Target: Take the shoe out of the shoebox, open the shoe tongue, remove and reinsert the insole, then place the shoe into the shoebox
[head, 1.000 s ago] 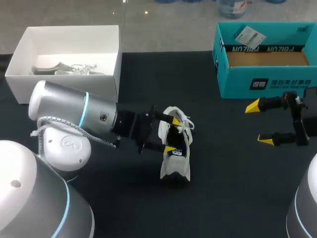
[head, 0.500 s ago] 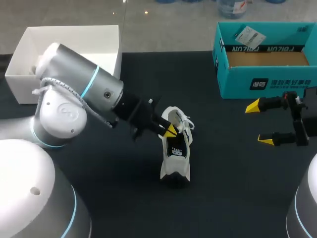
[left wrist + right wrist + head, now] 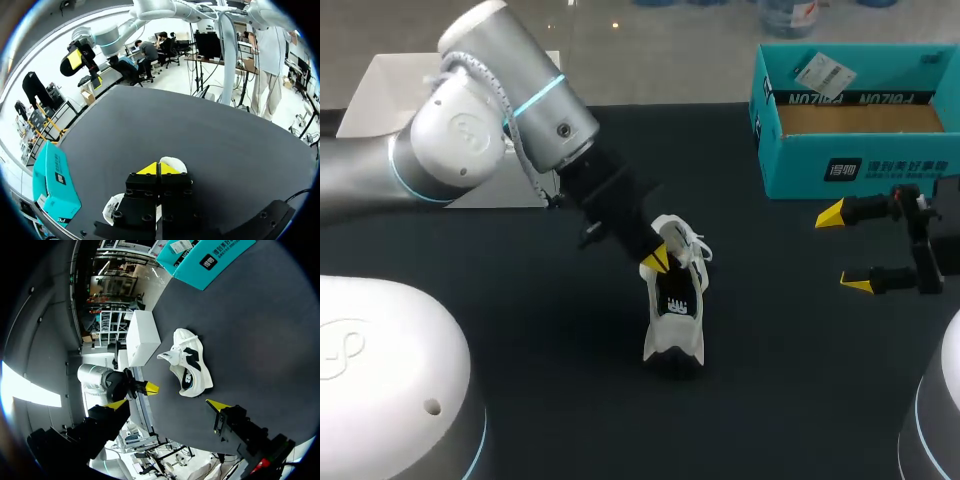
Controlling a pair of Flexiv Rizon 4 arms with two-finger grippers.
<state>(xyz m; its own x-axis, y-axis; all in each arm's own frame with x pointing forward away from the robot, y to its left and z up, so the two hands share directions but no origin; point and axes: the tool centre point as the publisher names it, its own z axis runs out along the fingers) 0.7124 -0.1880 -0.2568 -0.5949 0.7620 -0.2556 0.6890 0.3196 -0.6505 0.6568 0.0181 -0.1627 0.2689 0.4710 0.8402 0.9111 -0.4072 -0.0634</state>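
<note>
High rear head view plus two wrist views; shoe (image 3: 675, 305) common to all.

My left arm (image 3: 490, 130) stretched in from the left side and sloped down toward the white shoe (image 3: 675, 335), its silver elbow standing high behind the shoe. The left gripper (image 3: 655, 262) sat at the shoe's opening, tilted downward, with its yellow fingertips (image 3: 150, 169) pressed together; whether they pinched any part of the shoe could not be told. The right gripper (image 3: 845, 248) hung well apart from the shoe, on its right, slanted downward and pointing toward it, fingers spread wide.
</note>
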